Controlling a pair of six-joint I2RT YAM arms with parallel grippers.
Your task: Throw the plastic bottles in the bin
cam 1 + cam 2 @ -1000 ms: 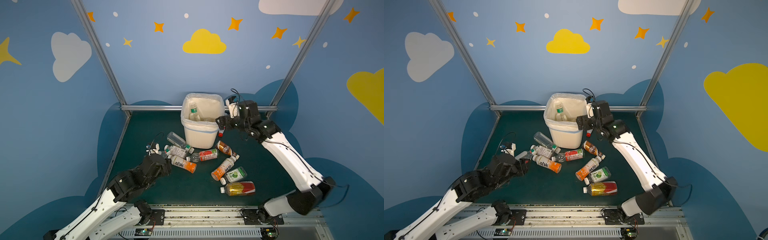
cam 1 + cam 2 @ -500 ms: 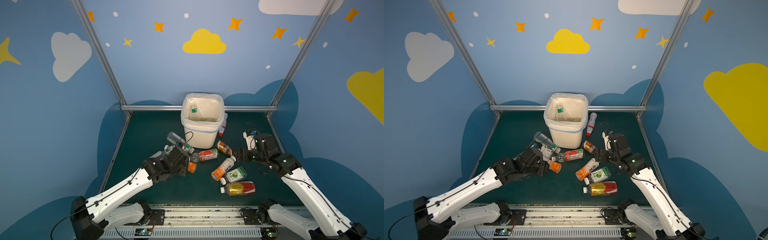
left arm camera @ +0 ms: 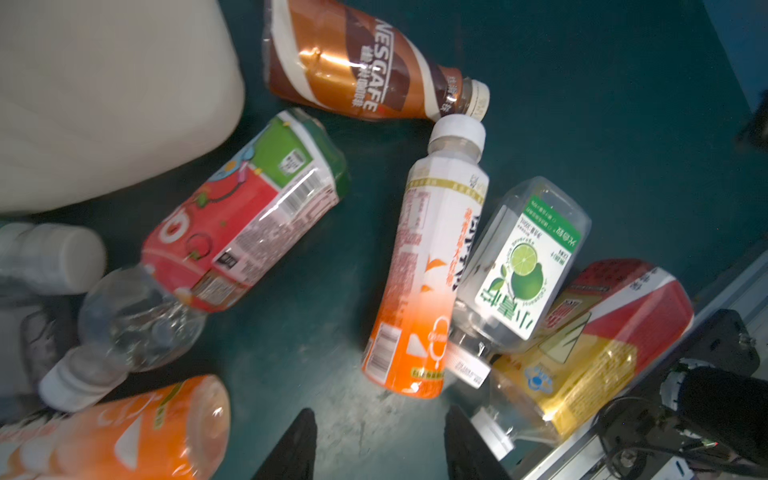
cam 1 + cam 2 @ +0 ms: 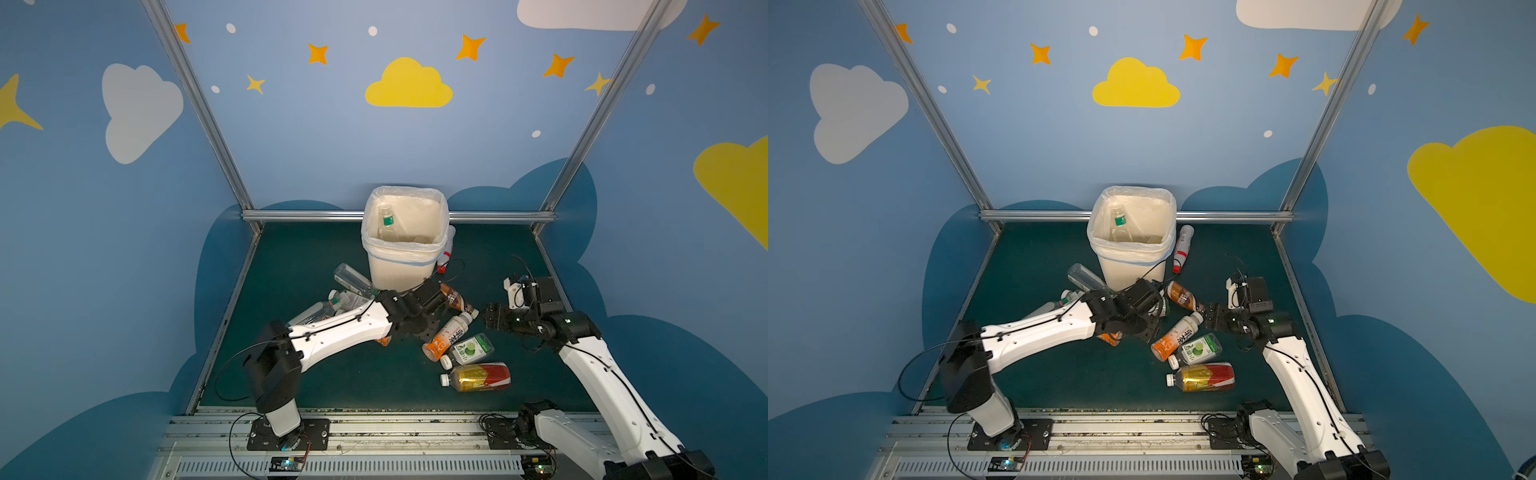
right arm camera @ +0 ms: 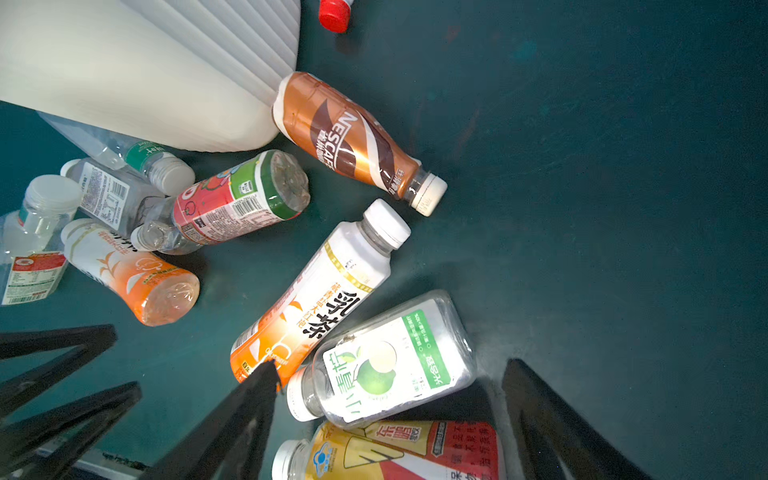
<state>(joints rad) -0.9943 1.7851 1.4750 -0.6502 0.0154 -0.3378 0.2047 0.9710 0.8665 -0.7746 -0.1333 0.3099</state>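
The cream bin [image 4: 399, 270] stands at the back with a green-labelled bottle [image 4: 387, 220] inside. In front of it lie several plastic bottles: brown [image 3: 365, 79], orange-white [image 3: 428, 266], lime-labelled [image 5: 395, 361], yellow-red [image 4: 478, 377] and red-green [image 3: 245, 216]. My left gripper [image 3: 380, 440] hovers over the pile's middle, near the orange-white bottle's base. It is open, with only bare mat between the fingers. My right gripper [image 5: 390, 365] is open wide above the lime-labelled and yellow-red bottles, touching neither. In a top view my right gripper [image 4: 488, 316] sits by the brown bottle's cap.
A red-capped white bottle [image 4: 1182, 247] lies against the bin's right side. A clear bottle [image 4: 353, 278] and other bottles sit left of the bin, partly under my left arm. A metal rail [image 4: 374, 419] runs along the front edge. Blue walls enclose the green mat [image 4: 299, 257].
My left arm swung from the left side in over the pile and its jaws narrowed. My right arm came down from the bin to the bottles. The red-capped bottle now lies beside the bin.
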